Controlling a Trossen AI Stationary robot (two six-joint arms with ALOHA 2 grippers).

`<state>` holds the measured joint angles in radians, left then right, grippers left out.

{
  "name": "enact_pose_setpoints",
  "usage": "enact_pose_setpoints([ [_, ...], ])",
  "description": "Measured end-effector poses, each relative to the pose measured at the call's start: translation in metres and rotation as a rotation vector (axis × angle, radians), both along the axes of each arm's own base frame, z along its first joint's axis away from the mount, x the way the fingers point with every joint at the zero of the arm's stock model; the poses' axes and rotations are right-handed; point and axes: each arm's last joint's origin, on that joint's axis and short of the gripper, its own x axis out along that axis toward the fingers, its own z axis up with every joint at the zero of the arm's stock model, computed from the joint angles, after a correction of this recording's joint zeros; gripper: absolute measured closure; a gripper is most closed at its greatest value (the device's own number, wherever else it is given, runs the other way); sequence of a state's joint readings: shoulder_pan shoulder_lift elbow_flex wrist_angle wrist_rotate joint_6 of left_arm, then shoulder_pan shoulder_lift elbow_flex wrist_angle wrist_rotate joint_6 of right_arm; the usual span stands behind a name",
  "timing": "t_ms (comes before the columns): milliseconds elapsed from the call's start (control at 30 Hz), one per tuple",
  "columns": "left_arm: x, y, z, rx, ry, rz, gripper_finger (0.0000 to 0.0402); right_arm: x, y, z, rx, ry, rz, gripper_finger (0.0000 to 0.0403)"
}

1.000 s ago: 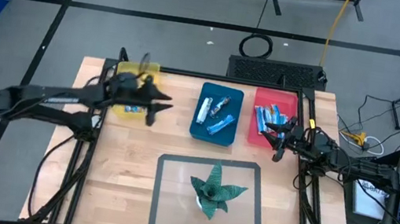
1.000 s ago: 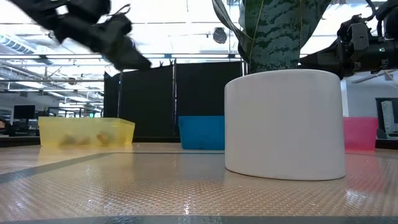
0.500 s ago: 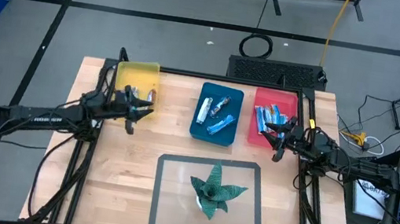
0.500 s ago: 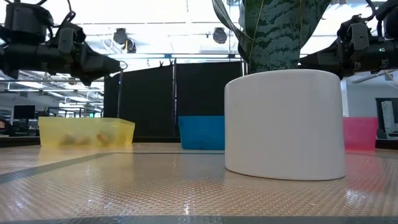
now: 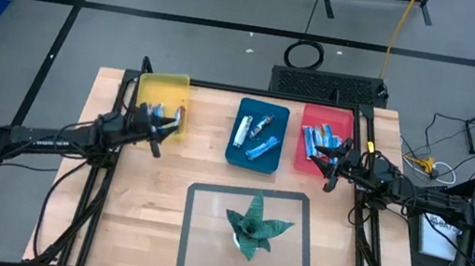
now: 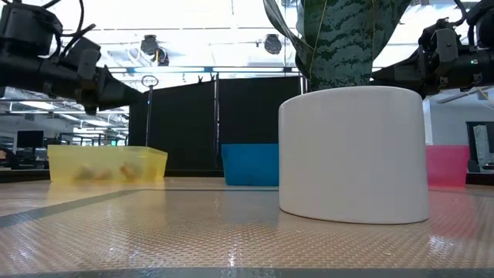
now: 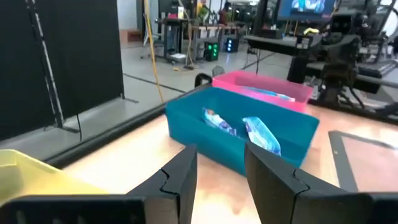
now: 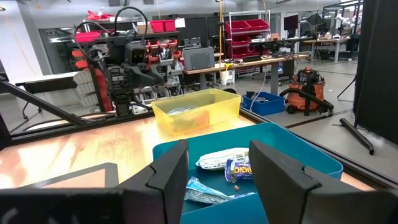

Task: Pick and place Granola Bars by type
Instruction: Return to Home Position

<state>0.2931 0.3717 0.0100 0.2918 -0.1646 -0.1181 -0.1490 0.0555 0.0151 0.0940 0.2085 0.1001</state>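
The granola bars lie sorted in three trays along the table's far side. Some are in the yellow tray [image 5: 162, 103], shiny blue ones [image 5: 256, 136] in the blue tray [image 5: 239, 157], and more blue ones [image 5: 315, 141] in the red tray [image 5: 345, 121]. My left gripper [image 5: 161, 127] hovers open and empty at the yellow tray's near right corner. In its wrist view, the open fingers [image 7: 221, 180] face the blue tray's bars [image 7: 261, 134]. My right gripper [image 5: 325, 165] hangs open and empty at the red tray's near edge, its fingers [image 8: 217, 174] facing the blue tray's bars [image 8: 227, 165].
A potted plant with green striped leaves [image 5: 252, 225] in a white pot [image 6: 353, 150] stands on a dark-framed mat [image 5: 190, 263] at the table's near middle. Bare wood lies between the mat and the trays. The left arm [image 8: 124, 56] shows above the yellow tray [image 8: 196, 112].
My left gripper has drawn back from over the yellow tray's right side toward the table's left edge. It has sunk a little and turned from slanting downward to nearly level. The right arm has kept still.
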Motion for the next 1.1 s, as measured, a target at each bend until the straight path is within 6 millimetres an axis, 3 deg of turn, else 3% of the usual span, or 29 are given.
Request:
enact_pose_setpoints([
  [300, 0.003, -0.018, -0.001, 0.041, 0.03, 0.012, 0.0265, 0.0, 0.0, 0.0, 0.0, 0.0, 0.0, 0.0243],
  [567, 0.004, -0.032, -0.005, 0.067, 0.077, -0.094, 0.0265, 0.0, 0.0, 0.0, 0.0, 0.0, 0.001, 0.0243],
  [1100, 0.005, -0.04, -0.007, 0.025, 0.085, -0.253, 0.0265, 0.0, 0.0, 0.0, 0.0, 0.0, 0.0, 0.0243],
])
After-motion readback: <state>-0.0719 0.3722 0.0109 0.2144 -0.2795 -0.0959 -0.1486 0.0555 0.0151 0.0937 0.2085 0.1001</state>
